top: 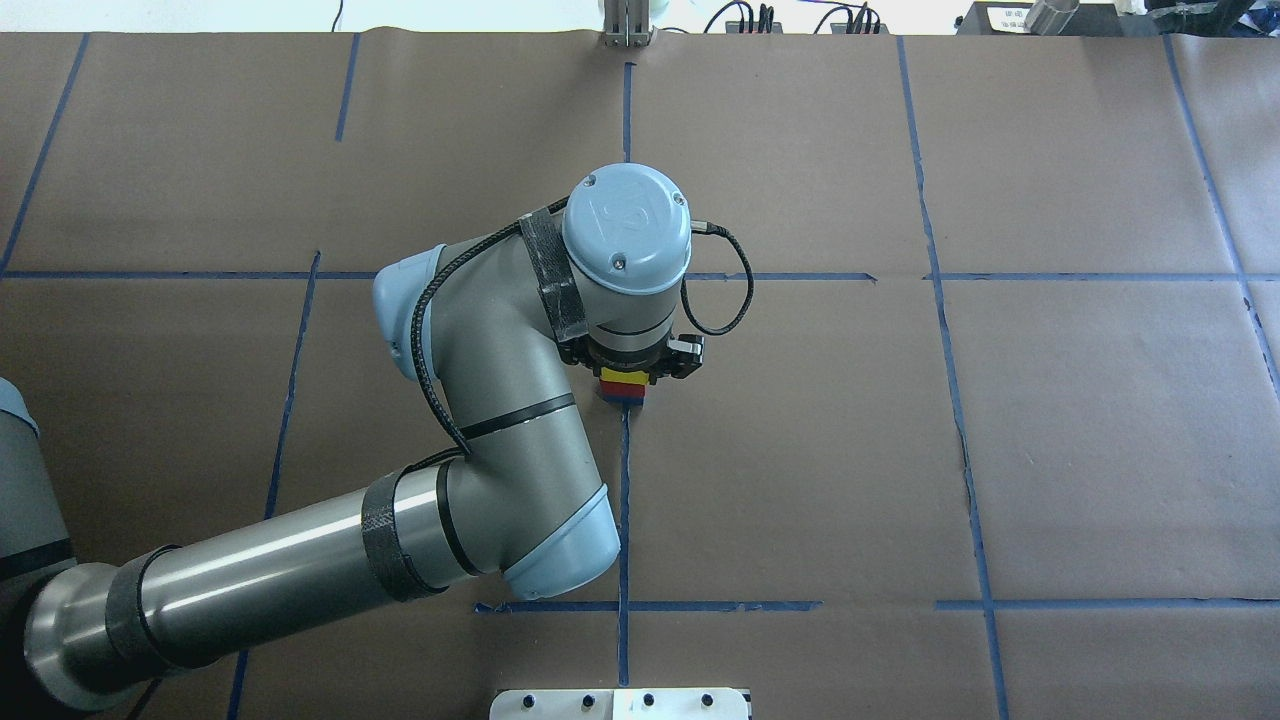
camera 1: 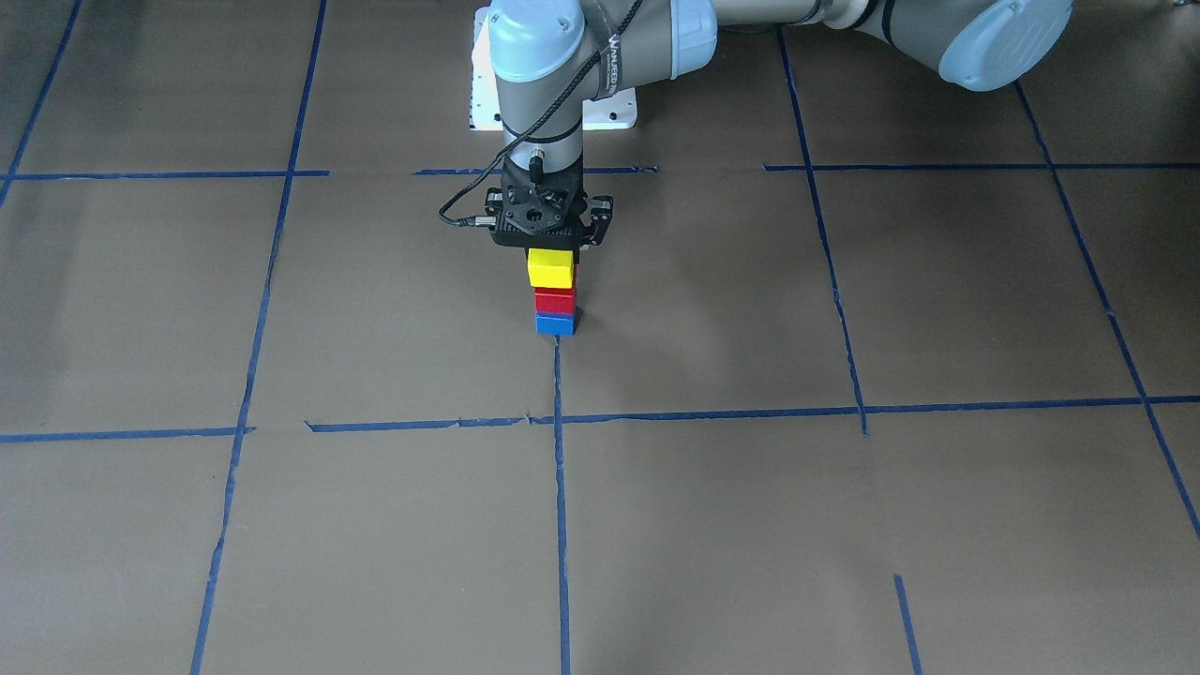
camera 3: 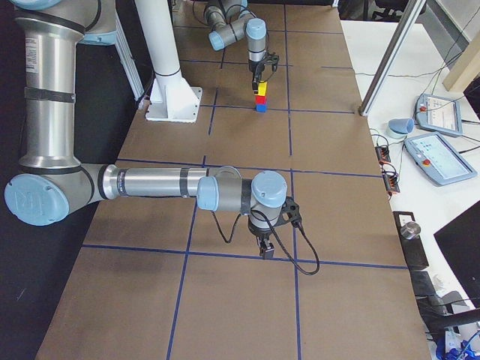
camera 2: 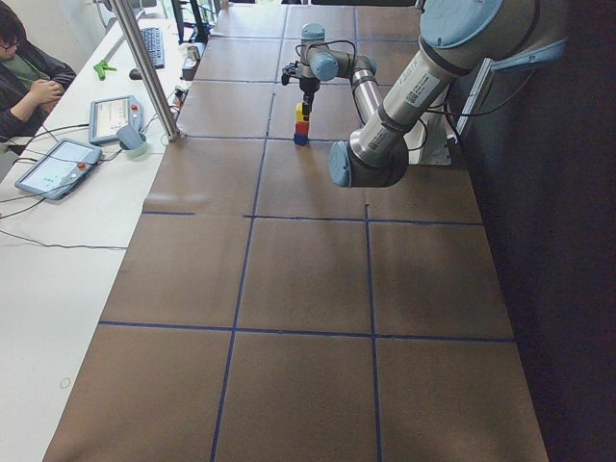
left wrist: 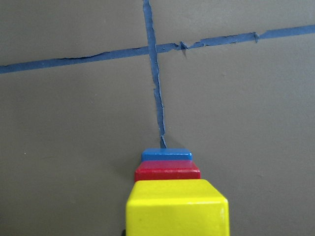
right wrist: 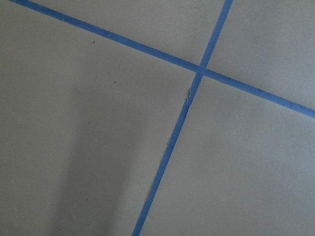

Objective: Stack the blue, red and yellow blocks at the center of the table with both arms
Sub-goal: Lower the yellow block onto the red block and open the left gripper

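Yellow block (camera 1: 550,267) sat atop red block (camera 1: 555,300) and blue block (camera 1: 555,324) at the centre of the table (camera 1: 797,309) under your left gripper (camera 1: 549,246), fingers closed on the yellow block there, finger state unreadable on the right gripper (camera 3: 265,253); seemingly the last step, and the next move likely called for a clean release and a straight lift.

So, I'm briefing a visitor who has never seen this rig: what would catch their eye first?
The little tower at the table centre: yellow block on red block on blue block, at the end of a tape line. The left gripper hangs right above it; the right gripper is far off, higher up near a tape crossing.
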`<move>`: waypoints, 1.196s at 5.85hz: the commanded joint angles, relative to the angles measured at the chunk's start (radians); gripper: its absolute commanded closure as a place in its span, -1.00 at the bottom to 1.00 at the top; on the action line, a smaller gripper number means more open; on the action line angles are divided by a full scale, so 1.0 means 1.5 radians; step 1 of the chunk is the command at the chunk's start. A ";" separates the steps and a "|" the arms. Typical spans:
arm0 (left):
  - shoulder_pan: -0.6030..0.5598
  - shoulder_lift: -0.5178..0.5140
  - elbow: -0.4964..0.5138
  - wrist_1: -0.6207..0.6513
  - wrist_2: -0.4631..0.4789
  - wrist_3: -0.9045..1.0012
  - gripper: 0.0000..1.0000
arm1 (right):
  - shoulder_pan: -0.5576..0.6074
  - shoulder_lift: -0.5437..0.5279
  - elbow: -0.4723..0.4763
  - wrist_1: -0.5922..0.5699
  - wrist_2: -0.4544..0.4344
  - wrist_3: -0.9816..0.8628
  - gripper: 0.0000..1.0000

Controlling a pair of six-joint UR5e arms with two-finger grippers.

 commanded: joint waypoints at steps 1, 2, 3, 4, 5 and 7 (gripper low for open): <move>-0.001 0.000 0.001 -0.004 -0.001 -0.001 0.49 | 0.000 0.000 -0.001 0.000 0.000 0.000 -1.00; -0.003 0.000 0.004 -0.005 -0.001 -0.001 0.09 | 0.000 0.000 -0.001 0.000 0.000 0.000 -1.00; -0.004 0.000 0.004 -0.005 -0.001 -0.001 -0.50 | 0.000 0.000 0.000 0.001 0.000 0.000 -1.00; -0.006 0.000 0.004 -0.005 -0.001 -0.001 -0.62 | 0.000 0.000 -0.001 0.000 0.000 0.000 -1.00; -0.016 0.000 0.002 -0.005 -0.002 -0.001 -0.80 | 0.000 0.000 0.000 0.000 0.001 0.000 -1.00; -0.071 -0.002 -0.037 0.005 -0.054 0.002 -1.00 | 0.000 0.000 -0.001 0.001 0.000 0.000 -1.00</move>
